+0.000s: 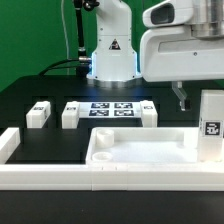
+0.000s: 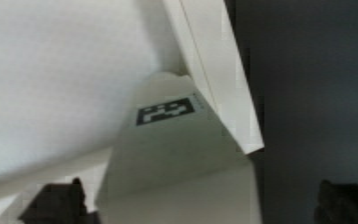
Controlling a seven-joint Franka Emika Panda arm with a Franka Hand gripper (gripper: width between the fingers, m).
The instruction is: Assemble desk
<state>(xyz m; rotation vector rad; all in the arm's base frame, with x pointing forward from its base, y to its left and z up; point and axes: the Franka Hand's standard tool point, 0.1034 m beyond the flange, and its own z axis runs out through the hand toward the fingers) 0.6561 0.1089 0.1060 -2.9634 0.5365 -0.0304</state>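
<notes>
The white rimmed tabletop (image 1: 140, 150) lies flat at the front of the black table. One leg (image 1: 211, 125) stands upright at its corner on the exterior view's right, tag facing the camera. My gripper (image 1: 196, 100) hangs over that leg, with one dark finger (image 1: 181, 97) beside its top. In the wrist view the leg (image 2: 176, 150) runs between my fingers (image 2: 55, 200), with a dark gap on the right side, so the gripper (image 2: 202, 200) is open around it. The tabletop (image 2: 60, 80) fills the view beside the leg. Three more legs (image 1: 38, 113) (image 1: 70, 114) (image 1: 148, 110) lie behind the tabletop.
The marker board (image 1: 110, 108) lies flat between the loose legs, in front of the robot base (image 1: 110, 55). A long low white border wall (image 1: 100, 182) runs along the front edge, with a raised end at the exterior view's left (image 1: 8, 145).
</notes>
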